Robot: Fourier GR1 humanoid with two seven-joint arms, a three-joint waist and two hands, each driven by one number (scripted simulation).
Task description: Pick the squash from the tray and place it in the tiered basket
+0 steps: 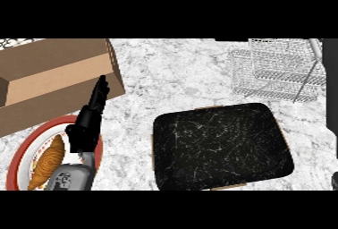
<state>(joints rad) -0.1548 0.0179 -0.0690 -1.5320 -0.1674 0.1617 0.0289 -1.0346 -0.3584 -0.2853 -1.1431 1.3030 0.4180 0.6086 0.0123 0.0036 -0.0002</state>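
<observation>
- My left hand (89, 118) hangs open, fingers straight and holding nothing. It sits over the red-rimmed plate (16, 161), its tips reaching the edge of the cardboard box (52, 76).
- A dark strip (332, 103) runs down the right edge. It may be my right hand, but I cannot tell its state.
- The black tray (221, 147) lies mid-surface and I see no squash on it. The only candidate is an orange-brown ribbed thing (51, 161) on the plate, partly hidden by my left forearm. I cannot say that it is the squash.
- Biggest risk, in my judgement: reaching for the tray and closing on nothing, or taking the plate's item on a guess and delivering the wrong thing.
- The tiered basket (277, 69) stands at the far right, well apart from the left hand. A carry from the plate would cross over the tray, and the wire rims could catch fingers on the way in.
- A low sweep of the left arm could nudge the box or tip the plate.
</observation>
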